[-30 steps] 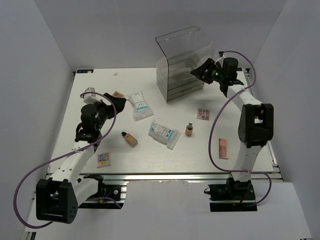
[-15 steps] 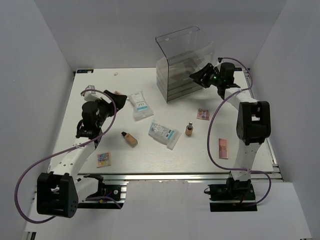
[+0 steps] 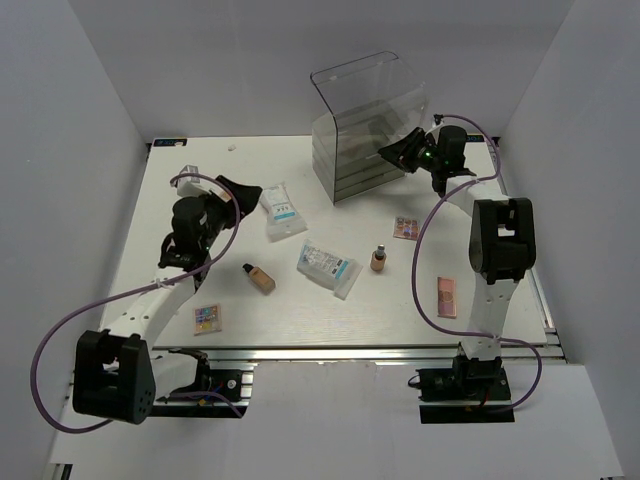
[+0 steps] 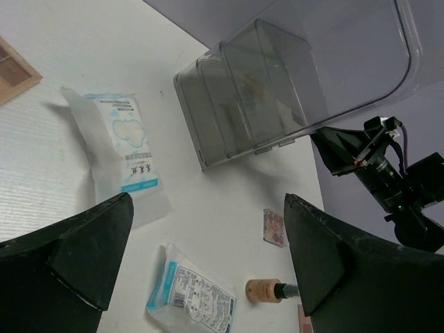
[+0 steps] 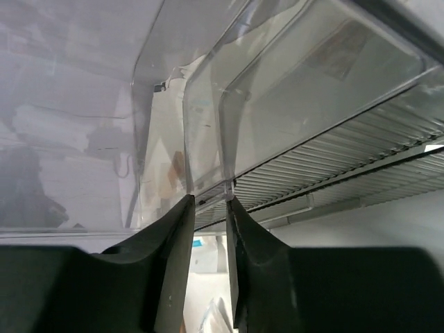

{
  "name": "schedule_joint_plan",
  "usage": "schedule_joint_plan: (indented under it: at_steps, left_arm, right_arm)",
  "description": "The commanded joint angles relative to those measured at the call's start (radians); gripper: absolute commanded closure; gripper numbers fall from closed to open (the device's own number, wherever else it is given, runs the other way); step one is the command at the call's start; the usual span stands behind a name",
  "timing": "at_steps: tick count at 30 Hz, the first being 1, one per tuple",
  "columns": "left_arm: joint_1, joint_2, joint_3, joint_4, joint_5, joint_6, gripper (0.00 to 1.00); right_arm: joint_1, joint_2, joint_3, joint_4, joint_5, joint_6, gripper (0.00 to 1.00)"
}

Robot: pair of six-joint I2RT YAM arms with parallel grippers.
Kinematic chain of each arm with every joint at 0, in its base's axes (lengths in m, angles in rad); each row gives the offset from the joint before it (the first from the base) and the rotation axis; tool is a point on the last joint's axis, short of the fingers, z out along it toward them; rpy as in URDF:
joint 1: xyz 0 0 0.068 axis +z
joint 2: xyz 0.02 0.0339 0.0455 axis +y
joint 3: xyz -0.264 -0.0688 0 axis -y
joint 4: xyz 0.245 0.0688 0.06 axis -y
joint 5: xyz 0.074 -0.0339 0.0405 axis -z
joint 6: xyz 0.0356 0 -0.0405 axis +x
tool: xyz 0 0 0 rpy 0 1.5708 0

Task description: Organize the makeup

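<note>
The left gripper (image 4: 208, 198) is gaping wide, a white blue-printed soft packet (image 4: 191, 298) lying lower-centre between its fingers. The right gripper (image 5: 208, 199) is still closing at the clear acrylic drawer (image 5: 298, 104).

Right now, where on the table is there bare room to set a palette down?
Bare: the near strip of the white table between the multicoloured square palette and the pink rectangular palette; also the far-left corner beyond the left pincer. Crowded: the middle, where two white blue-printed packets and two small tan bottles sit close together.

White table (image 3: 300, 310), tall clear acrylic drawer box (image 3: 365, 125) upright near its far edge
</note>
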Motion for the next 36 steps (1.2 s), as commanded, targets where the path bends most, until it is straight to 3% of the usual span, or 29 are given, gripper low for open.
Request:
schedule_joint_plan:
  at_steps: [1, 7, 10, 11, 19, 22, 25, 36]
  left_arm:
    - [-0.031, 0.012, 0.044, 0.05, -0.02, 0.029, 0.02]
    - [-0.086, 0.048, 0.054, 0.109, -0.037, 0.06, 0.02]
    - [-0.106, 0.076, 0.065, 0.13, -0.038, 0.068, 0.02]
    - [-0.115, 0.084, 0.073, 0.133, -0.037, 0.074, 0.02]
    - [-0.167, 0.186, 0.105, 0.21, -0.011, 0.085, 0.02]
    - [-0.183, 0.217, 0.126, 0.218, -0.002, 0.086, 0.02]
    - [-0.197, 0.234, 0.142, 0.218, 0.002, 0.086, 0.02]
    - [-0.224, 0.257, 0.175, 0.201, -0.017, 0.075, 0.02]
  right_arm:
    - [0.0, 0.018, 0.032, 0.089, 0.012, 0.02, 0.71]
    - [-0.002, 0.015, 0.023, 0.128, 0.006, 0.039, 0.82]
    - [-0.005, 0.007, 0.011, 0.141, 0.003, 0.04, 0.9]
    - [-0.005, 0.0, 0.006, 0.145, 0.003, 0.04, 0.98]
    - [-0.028, -0.052, -0.067, 0.174, 0.005, 0.063, 1.0]
    - [-0.028, -0.049, -0.064, 0.158, 0.006, 0.078, 0.75]
    - [-0.028, -0.033, -0.052, 0.158, 0.008, 0.098, 0.63]
    - [-0.028, 0.027, 0.0, 0.224, -0.029, 0.184, 0.58]
